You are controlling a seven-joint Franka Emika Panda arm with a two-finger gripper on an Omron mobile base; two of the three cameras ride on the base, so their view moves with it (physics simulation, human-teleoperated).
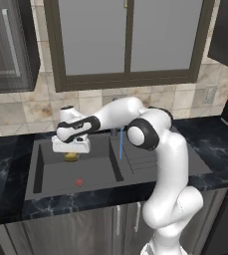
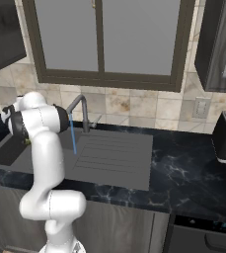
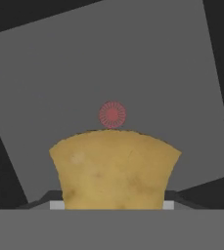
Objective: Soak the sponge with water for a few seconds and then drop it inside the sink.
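- One pincer (image 1: 71, 152) hangs over the left part of the basin, closed on the one sponge (image 1: 71, 157); the yellow-tan block pokes out just below the white hand.
- In the hand view the sponge (image 3: 114, 170) sits clamped between the two finger tips, above the basin floor.
- One red drain mark (image 3: 112, 114) shows on the basin floor just past the sponge's top edge in the hand view; in the left base view it lies nearer than the sponge.
- One sink (image 1: 60, 187), dark grey, set in the black marbled counter (image 2: 188, 173), with one ribbed drainboard (image 2: 104, 153) on its right.
- One gooseneck faucet (image 2: 80, 111) stands at the far edge.
- One thin blue stream of water (image 2: 73, 133) falls from it, well right of the sponge and not touching it.
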